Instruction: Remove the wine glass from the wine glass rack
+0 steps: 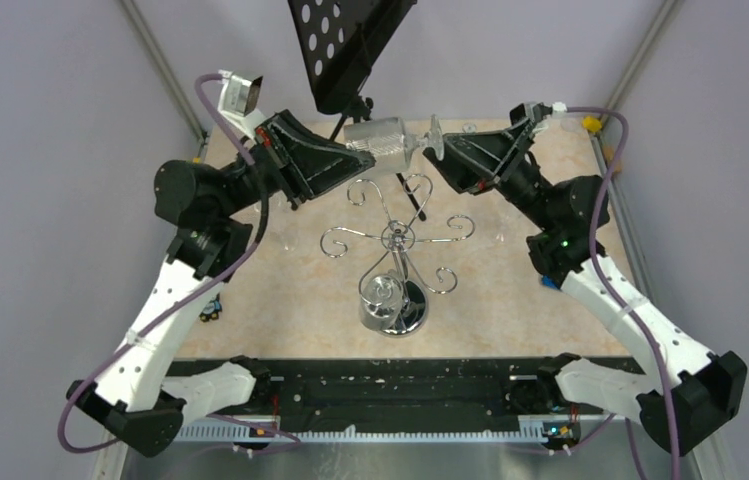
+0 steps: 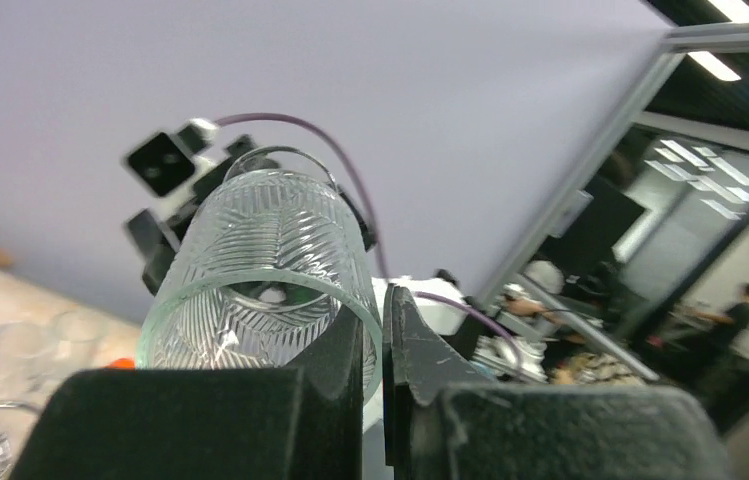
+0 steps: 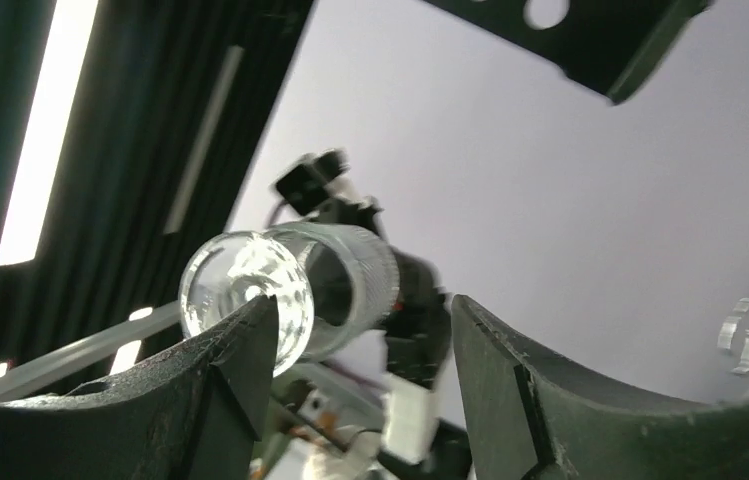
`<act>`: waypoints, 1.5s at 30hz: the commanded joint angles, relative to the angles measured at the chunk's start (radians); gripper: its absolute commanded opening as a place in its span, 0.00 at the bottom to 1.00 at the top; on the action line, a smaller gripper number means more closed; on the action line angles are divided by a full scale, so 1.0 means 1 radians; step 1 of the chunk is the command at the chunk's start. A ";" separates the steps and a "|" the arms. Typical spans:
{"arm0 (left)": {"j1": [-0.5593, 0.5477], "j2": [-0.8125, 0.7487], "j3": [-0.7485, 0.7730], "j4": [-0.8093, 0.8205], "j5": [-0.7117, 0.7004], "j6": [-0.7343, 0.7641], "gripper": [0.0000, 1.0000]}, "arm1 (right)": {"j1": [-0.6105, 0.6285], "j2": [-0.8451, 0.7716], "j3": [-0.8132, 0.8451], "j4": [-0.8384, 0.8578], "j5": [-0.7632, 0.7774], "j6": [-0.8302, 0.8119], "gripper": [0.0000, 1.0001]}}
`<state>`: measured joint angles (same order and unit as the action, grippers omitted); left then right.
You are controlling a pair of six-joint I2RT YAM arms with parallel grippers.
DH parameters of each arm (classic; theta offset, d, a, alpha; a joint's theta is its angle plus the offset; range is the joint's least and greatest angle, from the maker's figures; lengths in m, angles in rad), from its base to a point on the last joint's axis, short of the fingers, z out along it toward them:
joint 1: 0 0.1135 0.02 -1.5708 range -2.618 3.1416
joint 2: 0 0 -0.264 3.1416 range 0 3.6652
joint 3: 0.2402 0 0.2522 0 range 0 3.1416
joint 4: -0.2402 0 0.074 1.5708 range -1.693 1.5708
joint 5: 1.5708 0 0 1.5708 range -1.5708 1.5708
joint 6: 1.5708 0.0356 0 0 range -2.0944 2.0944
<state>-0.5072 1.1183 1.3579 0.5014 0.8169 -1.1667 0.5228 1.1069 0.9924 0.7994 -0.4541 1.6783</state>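
Beyond the chrome rack (image 1: 397, 237), left gripper (image 2: 378, 322) pinches the ribbed wine glass (image 2: 270, 240); right gripper (image 3: 362, 322) spread.

White-shelled arms (image 1: 162, 300), black joints and jaws, purple cables (image 1: 200, 95)

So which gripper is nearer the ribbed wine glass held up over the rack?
Left. The left gripper is clamped on the rim of the wine glass; the right gripper stands open beside its foot.
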 commanded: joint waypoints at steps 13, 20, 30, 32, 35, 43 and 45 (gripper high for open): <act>-0.005 -0.116 0.319 -0.957 -0.426 0.710 0.00 | 0.002 -0.230 0.253 -0.838 0.310 -0.698 0.68; -0.005 -0.148 0.341 -1.236 -0.758 0.904 0.00 | 0.002 -0.278 0.259 -0.860 0.372 -0.768 0.61; -0.002 -0.020 0.293 -1.457 -1.049 0.975 0.00 | 0.001 -0.289 0.255 -0.894 0.372 -0.808 0.59; 0.001 0.041 0.308 -1.482 -1.067 0.966 0.00 | 0.001 -0.284 0.256 -0.902 0.365 -0.805 0.57; 0.010 0.096 0.306 -1.482 -1.044 0.964 0.00 | 0.002 -0.284 0.249 -0.902 0.352 -0.798 0.56; 0.120 0.176 0.245 -1.428 -0.871 0.944 0.00 | 0.002 -0.310 0.230 -0.915 0.377 -0.806 0.55; 0.156 0.184 0.213 -1.405 -0.809 0.936 0.00 | 0.001 -0.317 0.230 -0.924 0.387 -0.810 0.55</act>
<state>-0.4091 1.3117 1.5978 -1.0126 -0.0982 -0.2314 0.5228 0.8177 1.2118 -0.1276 -0.0856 0.8932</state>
